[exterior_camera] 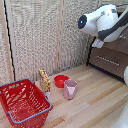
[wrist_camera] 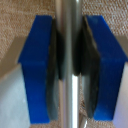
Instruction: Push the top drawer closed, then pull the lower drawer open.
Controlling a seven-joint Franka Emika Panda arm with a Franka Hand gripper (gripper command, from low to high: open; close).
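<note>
A pale woven reed screen (exterior_camera: 35, 35) closes off the whole back edge of the scene. A light wooden plank surface (exterior_camera: 95, 102) runs in front of it, bare across its middle and towards the exterior view's right.

The dark brown woven-fronted cabinet (exterior_camera: 102, 52) stands at that right edge. Its top drawer (exterior_camera: 121, 45) is partly hidden behind the white robot arm (exterior_camera: 102, 22). The lower drawer (exterior_camera: 107, 64) sits beneath, with its slim silver handle (exterior_camera: 107, 59) uncovered and open floor before its front. Whether either drawer stands proud of the cabinet cannot be told.

A red plastic shopping basket with a blue rim (exterior_camera: 25, 100) fills the near corner on the exterior view's left. A red round bowl (exterior_camera: 61, 80) and a pink plastic cup (exterior_camera: 70, 89) stand just beside each other, well apart from the cabinet. An upright yellow packet (exterior_camera: 45, 80) stands between the bowl and the basket.

In the wrist view the gripper (wrist_camera: 68, 60) is clenched on a silver bar handle (wrist_camera: 68, 105). Its black pads (wrist_camera: 54, 60) press both sides, backed by blue fingers (wrist_camera: 37, 65). The arm reaches in at top-drawer height.
</note>
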